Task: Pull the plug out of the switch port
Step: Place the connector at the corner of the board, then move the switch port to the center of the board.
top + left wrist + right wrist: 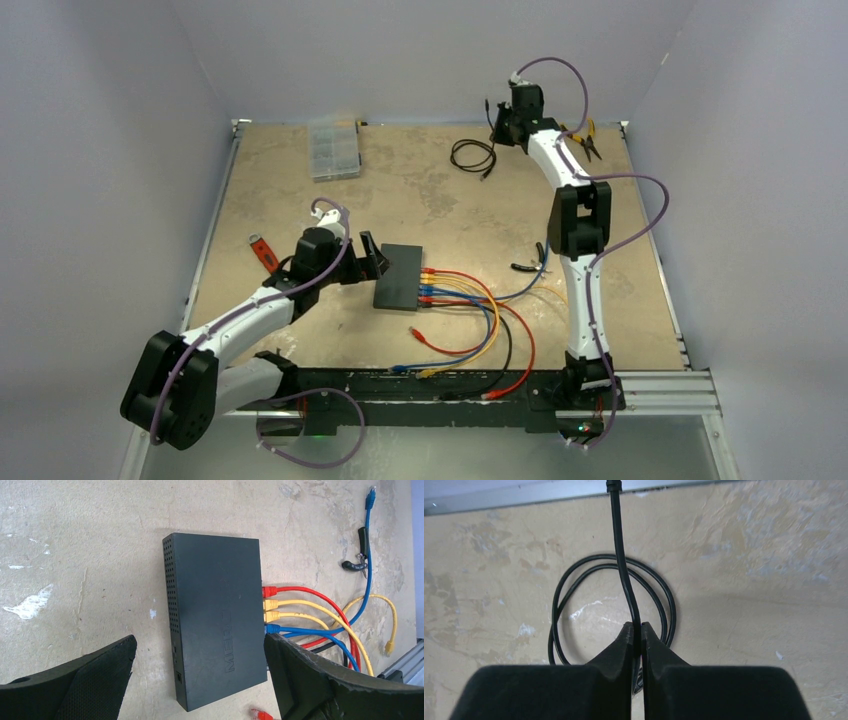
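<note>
The left hand (200,644) spreads wide toward the switch (215,620), likely to steady it (plugs (270,604) seated), while the right hand (636,626) pinches a black cable (621,555).

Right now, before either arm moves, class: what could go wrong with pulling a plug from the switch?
1. The left fingers stand open on either side of the switch, not clamping it, so a tug could slide it.
2. The red plug, yellow plugs and blue plug sit tightly together, so a neighbour might get caught.
3. The right fingers are shut on a black cable and could drag its coil.
</note>
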You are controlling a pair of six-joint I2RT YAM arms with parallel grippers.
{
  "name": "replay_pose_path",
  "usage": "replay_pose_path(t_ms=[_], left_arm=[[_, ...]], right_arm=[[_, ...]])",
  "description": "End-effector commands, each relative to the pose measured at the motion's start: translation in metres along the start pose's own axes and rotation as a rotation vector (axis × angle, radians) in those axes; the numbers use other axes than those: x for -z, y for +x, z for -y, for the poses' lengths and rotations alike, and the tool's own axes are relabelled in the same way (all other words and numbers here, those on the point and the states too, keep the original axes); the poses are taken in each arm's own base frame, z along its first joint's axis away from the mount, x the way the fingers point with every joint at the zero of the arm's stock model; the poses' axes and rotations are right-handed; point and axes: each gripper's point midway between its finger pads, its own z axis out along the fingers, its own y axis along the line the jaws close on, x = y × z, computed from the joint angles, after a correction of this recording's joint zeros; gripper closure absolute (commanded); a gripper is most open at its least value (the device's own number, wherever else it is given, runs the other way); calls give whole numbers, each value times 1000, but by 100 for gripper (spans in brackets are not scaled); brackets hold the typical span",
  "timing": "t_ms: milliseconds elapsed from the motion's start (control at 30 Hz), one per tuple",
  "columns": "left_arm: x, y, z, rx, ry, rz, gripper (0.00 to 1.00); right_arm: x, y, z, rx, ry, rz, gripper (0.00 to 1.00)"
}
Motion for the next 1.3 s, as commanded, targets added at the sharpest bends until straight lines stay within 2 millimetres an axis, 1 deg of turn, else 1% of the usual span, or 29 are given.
replay_pose_path(t_ms=[0, 167, 300, 400, 467, 567, 600, 633, 667, 767, 833, 933, 1067, 1200, 1233, 1267], left_arm=[[0, -12, 9, -15, 42, 41, 1], [1, -11, 13, -10, 68, 41, 1], [0, -10, 14, -9, 73, 35, 0], [0, -10, 14, -9, 72, 37, 1], [0, -10, 14, -10, 70, 36, 1], [0, -10, 12, -11, 62, 34, 1], [0, -9, 11, -10, 56, 32, 1], [0, -9, 9, -9, 47, 30, 1], [-1, -8, 7, -10, 39, 26, 1], [-1, -5, 2, -7, 13, 15, 1], [-2, -2, -2, -2, -9, 6, 1], [-4, 2, -8, 6, -35, -13, 1], [-7, 9, -14, 18, -57, -41, 3], [-11, 17, -17, 34, -64, -66, 5], [-11, 18, -17, 40, -65, -71, 5], [-12, 19, -17, 42, -64, -75, 5]], right_arm=[[16, -11, -16, 2, -45, 5, 85], [28, -18, -16, 13, -36, 15, 53], [48, -29, -21, 25, -49, 44, 33], [63, -32, -24, 34, -69, 72, 22], [71, -31, -25, 37, -77, 89, 18], [82, -21, -29, 49, -118, 84, 16], [85, -15, -32, 49, -135, 72, 16], [87, -1, -32, 47, -151, 44, 15], [91, 6, -35, 48, -172, 33, 15], [104, 32, -49, 59, -236, 9, 13], [114, 51, -61, 74, -279, -17, 12], [122, 90, -79, 108, -334, -86, 12], [136, 132, -96, 143, -390, -155, 12], [154, 166, -109, 141, -486, -201, 13], [160, 179, -111, 135, -518, -225, 13], [166, 185, -114, 130, -551, -232, 14]])
